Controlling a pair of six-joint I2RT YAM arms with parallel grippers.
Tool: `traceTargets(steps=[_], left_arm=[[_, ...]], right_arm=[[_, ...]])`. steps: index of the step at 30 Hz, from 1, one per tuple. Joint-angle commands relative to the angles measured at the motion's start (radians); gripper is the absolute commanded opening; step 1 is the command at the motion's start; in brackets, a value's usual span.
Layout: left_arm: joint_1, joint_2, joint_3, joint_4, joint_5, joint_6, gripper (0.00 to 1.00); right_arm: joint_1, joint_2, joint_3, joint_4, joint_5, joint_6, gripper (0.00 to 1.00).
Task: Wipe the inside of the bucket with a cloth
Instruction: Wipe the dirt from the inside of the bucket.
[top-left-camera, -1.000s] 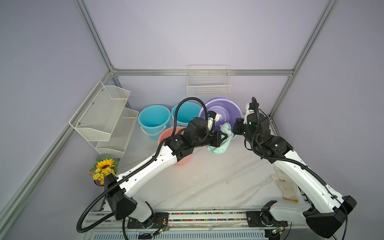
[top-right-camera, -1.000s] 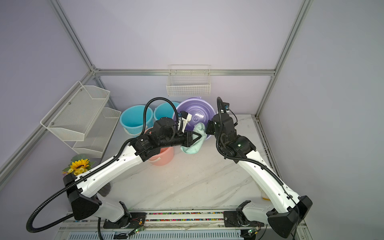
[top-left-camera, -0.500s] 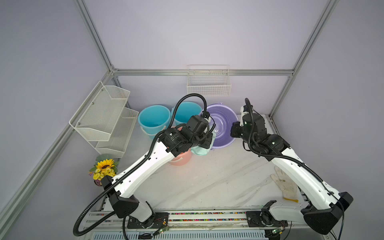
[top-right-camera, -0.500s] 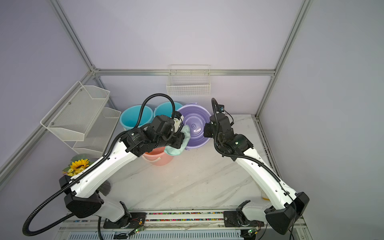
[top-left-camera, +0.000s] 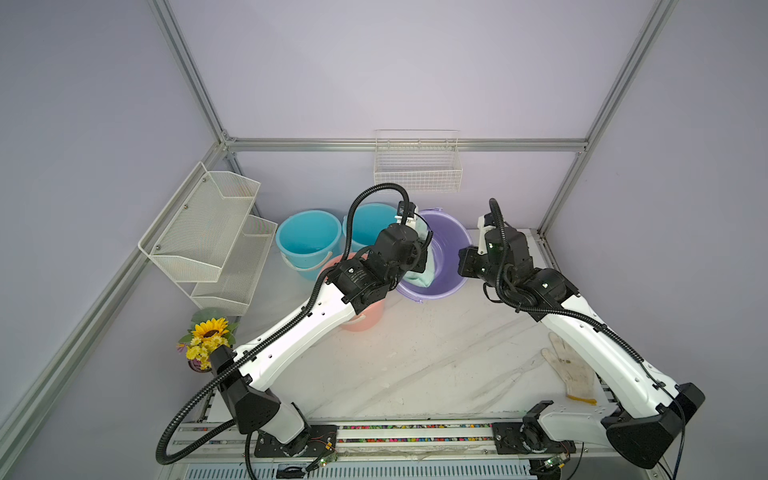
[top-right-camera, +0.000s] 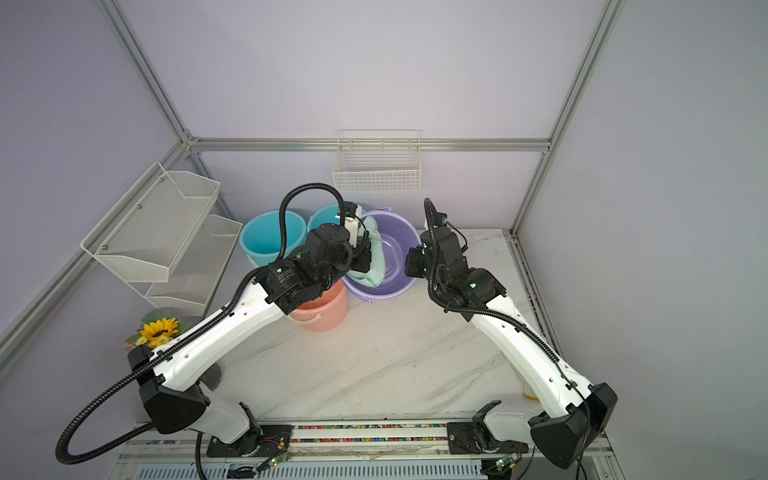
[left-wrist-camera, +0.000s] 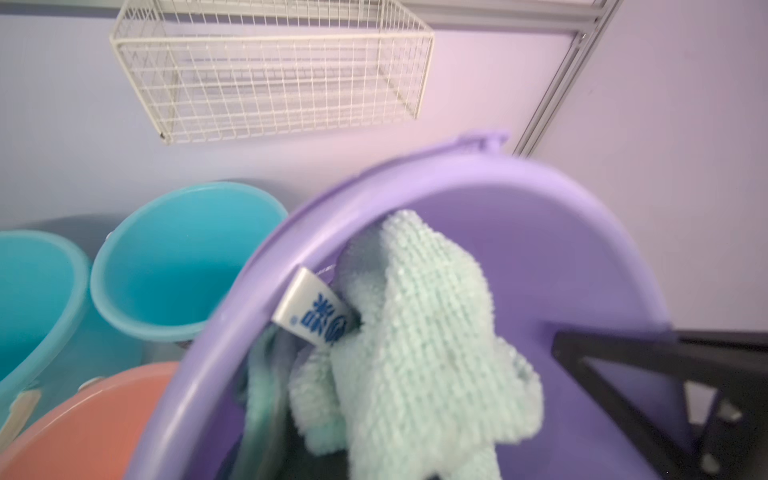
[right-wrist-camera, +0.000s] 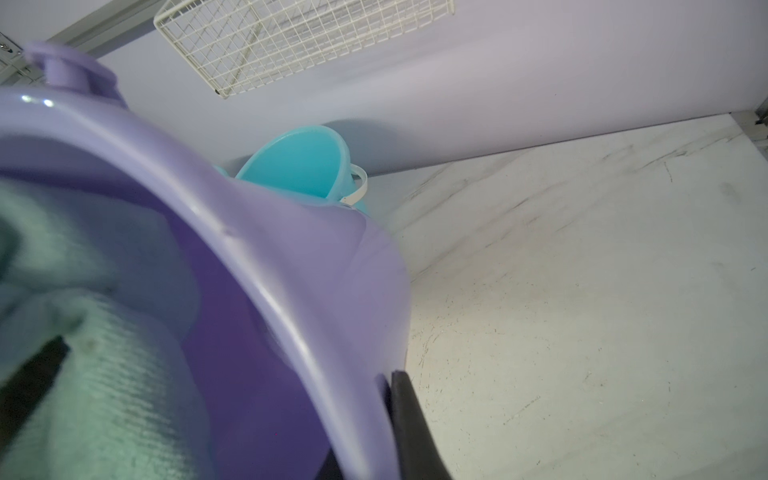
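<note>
Marble-look worktop (top-left-camera: 415, 365): teal bucket (top-left-camera: 309, 239) and second teal bucket (top-left-camera: 370, 224) at back, salmon bucket (top-left-camera: 368, 318) in front, purple bucket (top-left-camera: 451, 257) tilted alongside, white glove (top-left-camera: 575, 376) flat near right edge.

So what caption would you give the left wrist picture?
Mint-green cloth inside the purple bucket, with blue buckets and a wire basket behind.

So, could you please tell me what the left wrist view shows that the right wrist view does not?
Only the left wrist view shows the white tag and the pink bucket. Only the right wrist view shows a broad stretch of marble table. Both show the cloth inside the purple bucket, a blue bucket and the wire basket.
</note>
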Motion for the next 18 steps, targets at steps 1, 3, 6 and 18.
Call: traceTargets(steps=[1, 3, 6, 18], left_arm=[[0.012, 0.045, 0.076, 0.186, 0.112, 0.014, 0.00], [0.012, 0.057, 0.075, 0.233, 0.221, 0.016, 0.00], [0.014, 0.075, 0.077, 0.264, 0.353, 0.010, 0.00], [0.066, 0.071, 0.026, 0.145, 0.815, -0.209, 0.00]], right_arm=[[0.005, -0.023, -0.005, 0.051, -0.084, 0.033, 0.00], [0.005, -0.021, -0.003, 0.050, -0.084, 0.034, 0.00], [0.005, -0.019, 0.004, 0.048, -0.081, 0.036, 0.00], [0.004, -0.028, 0.071, 0.050, 0.088, 0.019, 0.00]])
